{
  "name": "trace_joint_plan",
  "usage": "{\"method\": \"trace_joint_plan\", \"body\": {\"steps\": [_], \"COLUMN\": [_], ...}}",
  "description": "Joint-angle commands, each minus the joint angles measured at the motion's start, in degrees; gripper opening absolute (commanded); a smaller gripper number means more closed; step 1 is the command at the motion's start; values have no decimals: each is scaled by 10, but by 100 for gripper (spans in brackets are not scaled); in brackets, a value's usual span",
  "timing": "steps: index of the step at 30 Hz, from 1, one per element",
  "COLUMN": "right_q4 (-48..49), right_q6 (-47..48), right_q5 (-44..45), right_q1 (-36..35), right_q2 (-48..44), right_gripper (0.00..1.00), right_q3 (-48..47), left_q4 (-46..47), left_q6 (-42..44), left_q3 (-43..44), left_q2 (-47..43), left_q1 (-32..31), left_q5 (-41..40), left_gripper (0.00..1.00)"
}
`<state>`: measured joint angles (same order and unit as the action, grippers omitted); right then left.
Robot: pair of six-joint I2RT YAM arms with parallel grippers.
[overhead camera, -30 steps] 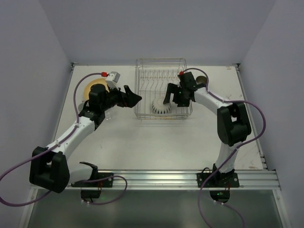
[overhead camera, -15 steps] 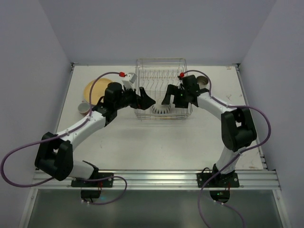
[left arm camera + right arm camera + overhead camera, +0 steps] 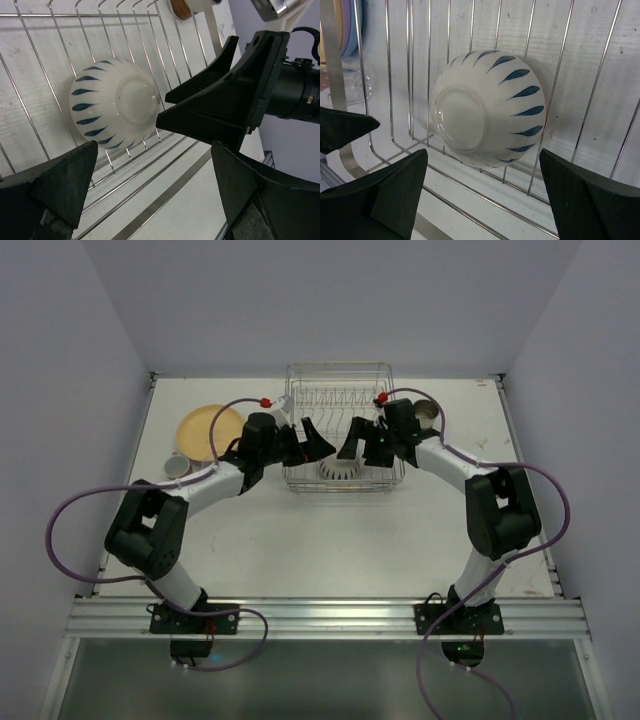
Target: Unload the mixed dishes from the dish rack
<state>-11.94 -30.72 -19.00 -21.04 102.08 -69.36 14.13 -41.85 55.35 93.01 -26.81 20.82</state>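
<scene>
The pale table [image 3: 330, 540] sits inside plain grey walls, and the dish rack [image 3: 338, 365] stands at its far middle. The white bowl [image 3: 487, 107] with blue streaks lies bottom-up in the rack, near its front edge. You're at the reach-in step. The left gripper [image 3: 315, 443] and right gripper [image 3: 355, 445] both hover by the bowl, pincers spread wide and empty. Next, I'd have one arm yield, then lower the other to straddle the bowl's wall and close.

No text, label, brand, number or sign can be read in any view. The white bowl [image 3: 115, 105] carries only blue leaf-shaped marks, not lettering.
</scene>
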Motion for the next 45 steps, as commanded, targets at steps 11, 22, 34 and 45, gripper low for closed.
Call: {"method": "trace_joint_plan", "body": {"steps": [11, 22, 34, 45], "right_q4": [8, 7, 6, 7], "right_q6": [-29, -39, -46, -59], "right_q5": [-15, -24, -36, -38], "right_q1": [10, 25, 34, 35], "right_q2": [11, 32, 56, 80], "right_gripper": [95, 95, 95, 99], "right_q3": [-5, -7, -12, -15], "left_q4": [116, 123, 109, 104], "left_q6": [-142, -162, -152, -141], "left_q3": [47, 83, 97, 94], "left_q2": [111, 153, 145, 136], "left_q1": [-6, -21, -29, -34], "left_q5": [-17, -24, -29, -29], "left_gripper": [100, 100, 100, 100]}}
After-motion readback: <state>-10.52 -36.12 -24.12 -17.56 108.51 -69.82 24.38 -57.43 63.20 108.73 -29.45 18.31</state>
